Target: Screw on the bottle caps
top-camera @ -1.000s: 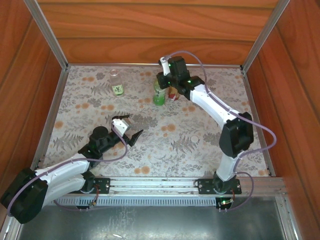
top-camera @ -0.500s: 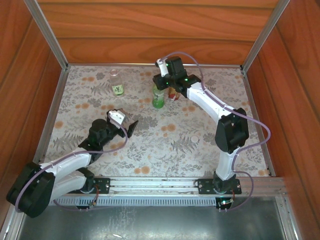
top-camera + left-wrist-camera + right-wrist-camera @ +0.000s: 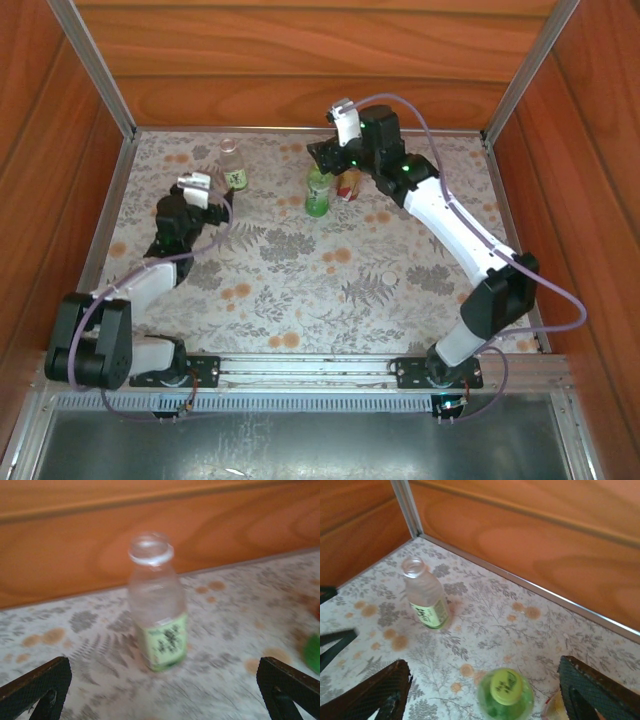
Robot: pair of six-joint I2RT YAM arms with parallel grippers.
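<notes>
The clear bottle (image 3: pixel 232 165) with a green label stands uncapped at the back left, its open neck plain in the left wrist view (image 3: pixel 155 605). My left gripper (image 3: pixel 208 193) sits just short of it, open (image 3: pixel 164 662), nothing between the fingers. The green bottle (image 3: pixel 318 190) wears its yellow-green cap (image 3: pixel 506 689). My right gripper (image 3: pixel 322 158) hovers above and behind it, open (image 3: pixel 485 666) and empty. The amber bottle (image 3: pixel 348 185) stands just to the green one's right; its edge (image 3: pixel 556 709) shows by the right finger. A small pale cap (image 3: pixel 390 277) lies mid-table.
Wooden walls (image 3: pixel 300 60) with aluminium corner posts (image 3: pixel 406 505) close the floral table (image 3: pixel 300 290) in on three sides. The left gripper's dark fingers (image 3: pixel 335 640) show at the left edge of the right wrist view. Open mat lies between the two arms.
My left arm swung from the table's middle to the back left and now faces the clear bottle. My right gripper lifted off the green bottle's top and drew back slightly.
</notes>
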